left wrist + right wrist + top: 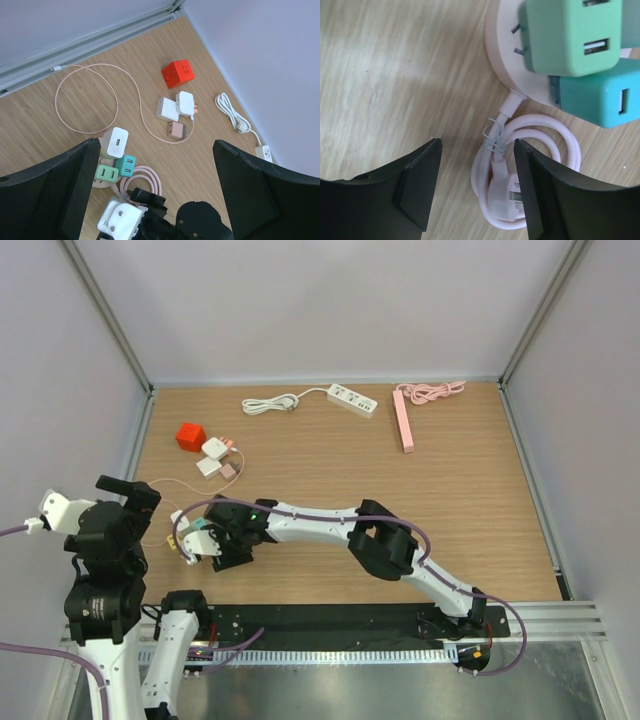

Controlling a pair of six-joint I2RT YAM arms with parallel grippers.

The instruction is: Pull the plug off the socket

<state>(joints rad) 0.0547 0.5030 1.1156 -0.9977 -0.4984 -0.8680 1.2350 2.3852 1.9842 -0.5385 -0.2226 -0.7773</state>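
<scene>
R gripper: fingers stood apart, nothing clamped, low over the table. The coiled pink cord lay on the wood, seen btwn the fingers. Just beyond sat the round pink socket, near-left on the table. It carried a mint plug w/ prongs partly showing, a teal plug beside it and a white plug on the far side. L gripper: fingers wide apart, empty, raised above that group. Farther back were a red cube socket, a white power strip & a pink strip.
</scene>
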